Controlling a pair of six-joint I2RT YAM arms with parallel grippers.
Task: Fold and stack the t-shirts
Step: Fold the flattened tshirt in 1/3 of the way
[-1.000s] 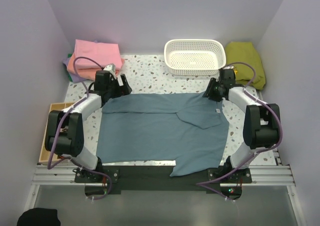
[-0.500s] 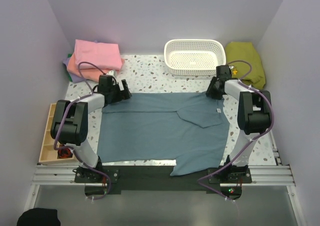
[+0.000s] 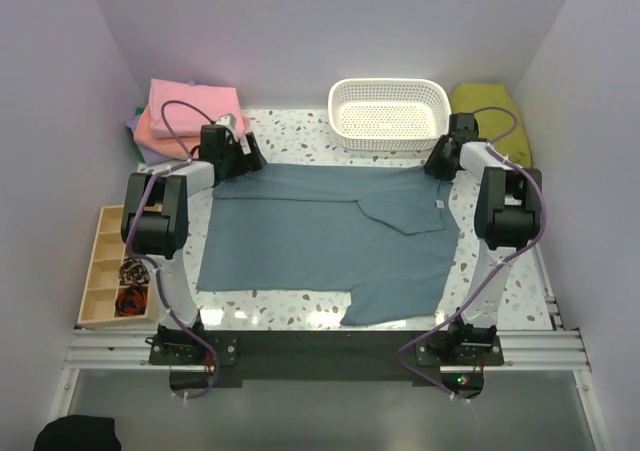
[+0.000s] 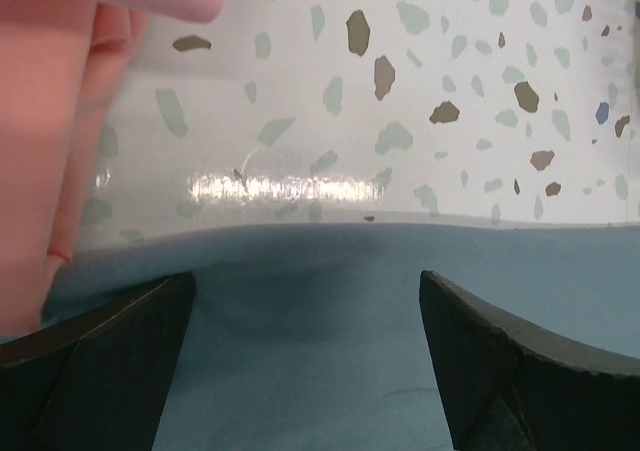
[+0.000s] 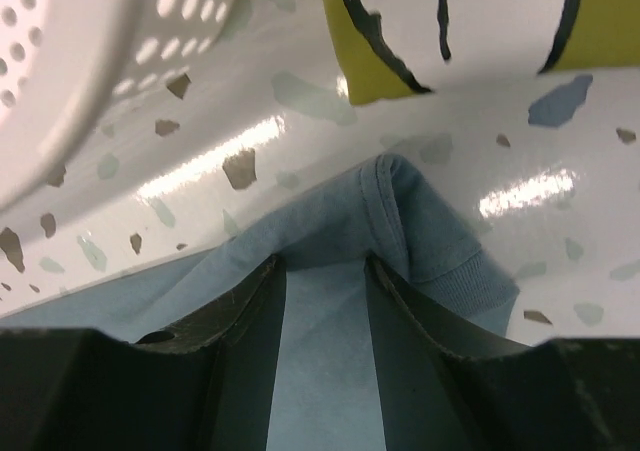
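A dusty blue-grey t-shirt (image 3: 320,241) lies spread flat mid-table, with its small white label (image 3: 437,203) near the right side. My left gripper (image 3: 243,155) sits at the shirt's far left corner. In the left wrist view it (image 4: 305,306) is wide open, with flat blue cloth (image 4: 330,371) between the fingers. My right gripper (image 3: 438,165) sits at the far right corner. In the right wrist view it (image 5: 325,266) has its fingers a little apart, resting on flat cloth, with the shirt's hem (image 5: 430,241) bunched at the tips. Folded pink (image 3: 195,106), salmon (image 3: 150,139) and lavender (image 3: 131,123) shirts are stacked at the far left.
A white perforated basket (image 3: 390,111) stands at the back centre, close to my right gripper. An olive-green cloth (image 3: 490,116) lies at the back right. A wooden compartment tray (image 3: 105,271) sits on the table, along its left edge. The pink stack (image 4: 60,121) is just left of my left gripper.
Both arms have stretched toward the back of the table. The blue-grey shirt has slid away with them, so its far edge now lies nearer the basket and the pink stack.
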